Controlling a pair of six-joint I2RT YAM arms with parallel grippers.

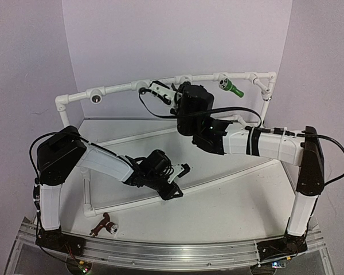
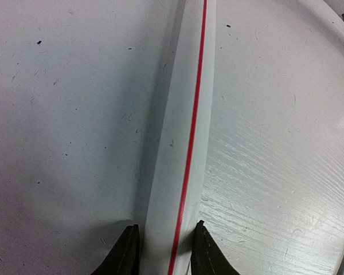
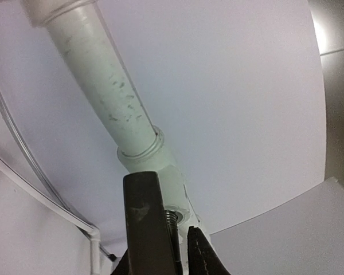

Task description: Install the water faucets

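The green faucet (image 1: 231, 87) sits in a tee socket on the top rail of the white pipe frame (image 1: 117, 87). The reddish-brown faucet (image 1: 103, 224) lies loose on the table at the front left. My right gripper (image 1: 162, 91) is up at the rail, shut on the black faucet (image 3: 171, 220). The faucet's silvery thread is at the mouth of a tee socket (image 3: 178, 197), between my fingers (image 3: 175, 229). My left gripper (image 1: 182, 172) is down on the frame's lower pipe (image 2: 180, 143), which has a red stripe. Its jaws (image 2: 165, 229) press both sides of that pipe.
An open tee socket (image 1: 96, 98) shows at the left of the rail. The frame's uprights stand at the left (image 1: 66, 117) and right (image 1: 266, 103). Purple walls close in behind and at both sides. A metal rail (image 1: 172, 252) runs along the near table edge.
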